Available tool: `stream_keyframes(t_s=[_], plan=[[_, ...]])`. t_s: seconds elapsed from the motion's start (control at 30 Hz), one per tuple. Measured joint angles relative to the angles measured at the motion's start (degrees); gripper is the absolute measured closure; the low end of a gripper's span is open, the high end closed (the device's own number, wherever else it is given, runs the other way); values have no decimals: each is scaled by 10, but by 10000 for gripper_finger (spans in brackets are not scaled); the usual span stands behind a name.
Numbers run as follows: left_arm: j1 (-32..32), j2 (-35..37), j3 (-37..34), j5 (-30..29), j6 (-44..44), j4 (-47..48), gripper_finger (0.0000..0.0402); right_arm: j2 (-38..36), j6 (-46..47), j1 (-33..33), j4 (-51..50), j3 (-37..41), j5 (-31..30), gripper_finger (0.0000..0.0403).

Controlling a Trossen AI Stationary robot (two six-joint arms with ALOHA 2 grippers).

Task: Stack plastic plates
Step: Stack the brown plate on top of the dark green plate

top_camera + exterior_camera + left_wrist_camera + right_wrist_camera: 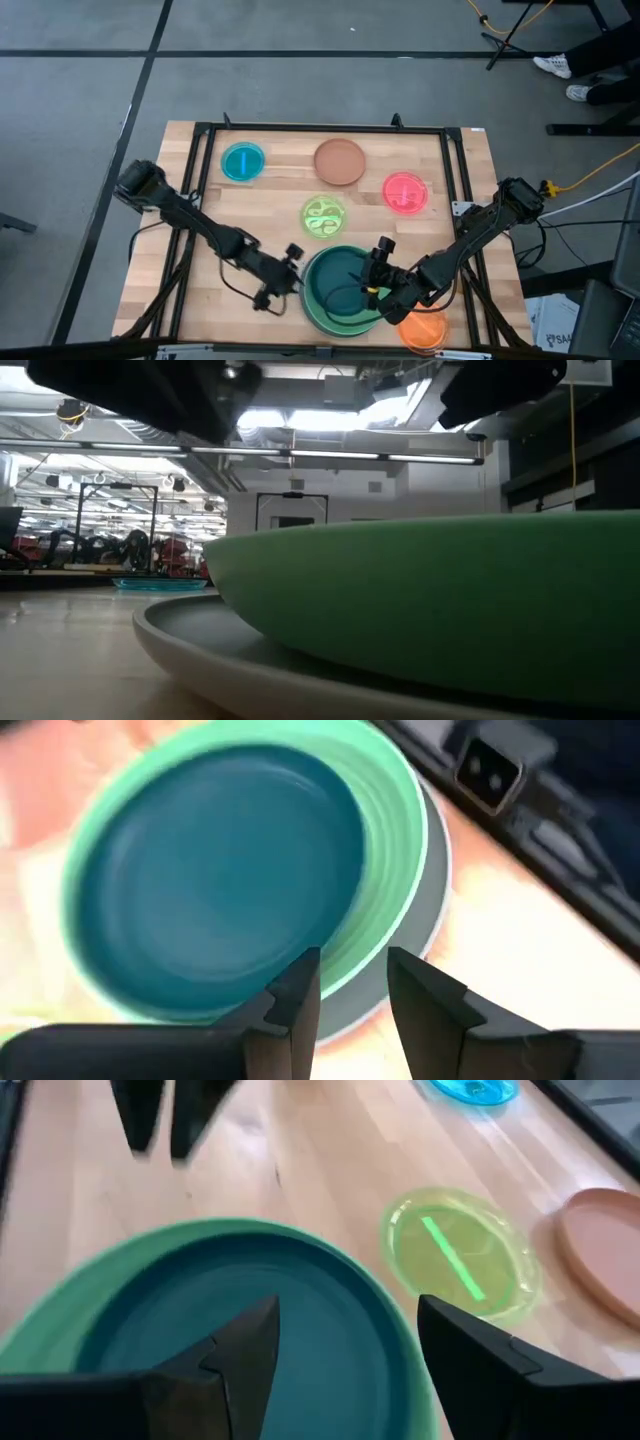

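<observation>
A dark teal plate (338, 283) lies in a mint green plate (312, 300), which lies in a grey plate (432, 890), stacked at the table's near middle. The low view shows the mint plate (430, 610) resting on the grey one (200, 650). My left gripper (353, 990) is open over the stack's left rim (290, 268). My right gripper (345, 1345) is part open over the stack's right side (378, 280). Cyan (242, 161), brown (340, 161), pink (405, 192), lime-patterned (324, 216) and orange (422, 330) plates lie singly on the table.
A black frame (330, 128) runs around the wooden tabletop. The orange plate lies right beside my right gripper at the near edge. Bare wood shows at the near left (190, 290). A person's shoes (565, 75) show on the floor at the far right.
</observation>
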State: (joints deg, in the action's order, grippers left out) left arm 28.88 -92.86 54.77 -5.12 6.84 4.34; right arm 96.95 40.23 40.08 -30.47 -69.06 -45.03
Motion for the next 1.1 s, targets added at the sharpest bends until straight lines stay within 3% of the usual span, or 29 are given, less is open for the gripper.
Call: stream_keyframes(t_s=[0.23,0.47,0.77,1.1], plan=[[0,141,-197,-81,-36,-226,290,0,-9,-19,-25,15,-15,175],[-25,226,-310,-128,-33,-343,290,0,-83,-105,-32,40,49,175],[-121,248,-354,-121,-33,-423,290,0,-262,-245,-41,42,105,175],[-203,248,-356,-68,2,-390,290,0,-421,-395,-15,42,190,175]])
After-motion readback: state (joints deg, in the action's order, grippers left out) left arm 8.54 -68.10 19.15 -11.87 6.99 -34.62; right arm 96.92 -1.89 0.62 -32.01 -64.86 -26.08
